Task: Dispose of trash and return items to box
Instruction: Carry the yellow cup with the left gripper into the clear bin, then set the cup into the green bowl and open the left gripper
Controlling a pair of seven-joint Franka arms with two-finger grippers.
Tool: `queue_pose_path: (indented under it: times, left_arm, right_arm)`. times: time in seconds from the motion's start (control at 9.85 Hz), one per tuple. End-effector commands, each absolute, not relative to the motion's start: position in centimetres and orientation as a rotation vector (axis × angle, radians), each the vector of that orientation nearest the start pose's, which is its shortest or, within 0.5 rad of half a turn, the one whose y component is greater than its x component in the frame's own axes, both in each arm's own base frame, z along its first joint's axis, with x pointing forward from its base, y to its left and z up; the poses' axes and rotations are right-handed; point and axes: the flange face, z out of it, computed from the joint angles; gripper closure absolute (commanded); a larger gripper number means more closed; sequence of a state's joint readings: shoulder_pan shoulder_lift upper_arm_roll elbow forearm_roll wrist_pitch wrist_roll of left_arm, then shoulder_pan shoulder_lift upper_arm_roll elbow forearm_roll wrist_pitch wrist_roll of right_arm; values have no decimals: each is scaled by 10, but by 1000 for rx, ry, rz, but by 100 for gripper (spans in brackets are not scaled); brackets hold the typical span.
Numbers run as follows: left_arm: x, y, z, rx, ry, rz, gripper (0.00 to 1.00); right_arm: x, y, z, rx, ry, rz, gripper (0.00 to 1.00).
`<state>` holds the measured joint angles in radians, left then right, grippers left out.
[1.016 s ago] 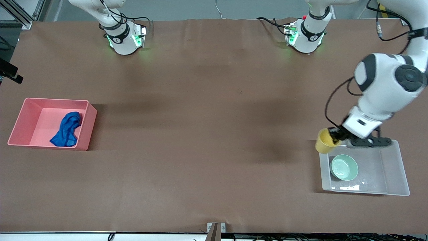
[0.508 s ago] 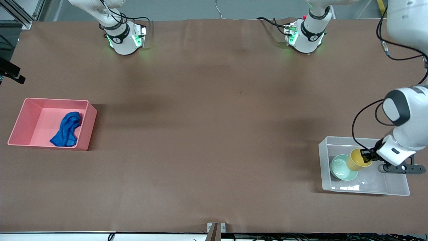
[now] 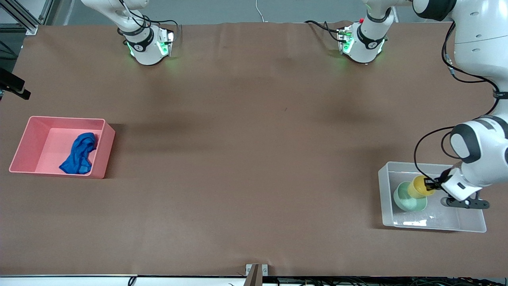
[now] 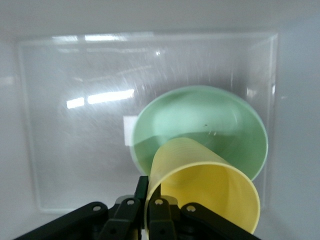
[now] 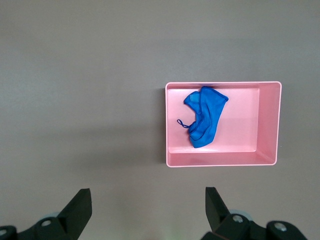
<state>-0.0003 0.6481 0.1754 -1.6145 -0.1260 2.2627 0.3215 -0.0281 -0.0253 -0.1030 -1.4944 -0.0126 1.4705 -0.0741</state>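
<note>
1. front view: the left gripper [image 3: 430,184] is down inside the clear box [image 3: 472,222] at the left arm's end of the table, its fingers clamped on the rim of the yellow cup [image 3: 420,186].
2. the cup is tilted and overlaps the green bowl [image 3: 406,198], which sits on the box floor; whether cup and bowl touch i cannot tell.
3. the pink tub [image 3: 27,139] stands at the right arm's end of the table, with the blue cloth [image 3: 78,154] lying in it, toward the wall nearest the table's middle.
4. the right gripper is just in this view at the left edge; the right arm's base shows, waiting.
5. left wrist view: the cup [image 4: 210,185] is pinched by its rim in the left gripper [image 4: 145,210], mouth toward the camera, over the bowl [image 4: 210,125] in the box [image 4: 75,150]; a white label [image 4: 128,131] peeks out beside the bowl.
6. right wrist view: the right gripper [image 5: 147,210] hangs high over bare table, fingers spread wide and holding nothing; the tub [image 5: 270,125] and the cloth [image 5: 205,117] in it lie below.
</note>
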Motion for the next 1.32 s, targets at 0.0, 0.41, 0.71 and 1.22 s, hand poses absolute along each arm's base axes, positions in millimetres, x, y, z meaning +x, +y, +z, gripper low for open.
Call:
queue_pose_path:
  times: [0.0,0.41,0.71,1.22]
  left_arm:
    - [672,103,227,-3143,159,63,67]
    - [696,94,286,-3132,162,-108,0]
    - [693,84,359,-3137,178,-220,0]
    - [622,-8,535,-3174,57,-120,0]
  right_arm:
    - [532,-70,669,-3140,73,-10,0]
    - [532,-70,669,-3145,71,-11,0]
    - [532,-70,669,-3145,73,-11,0]
    - [532,-74,668,-3149,86,-8,0]
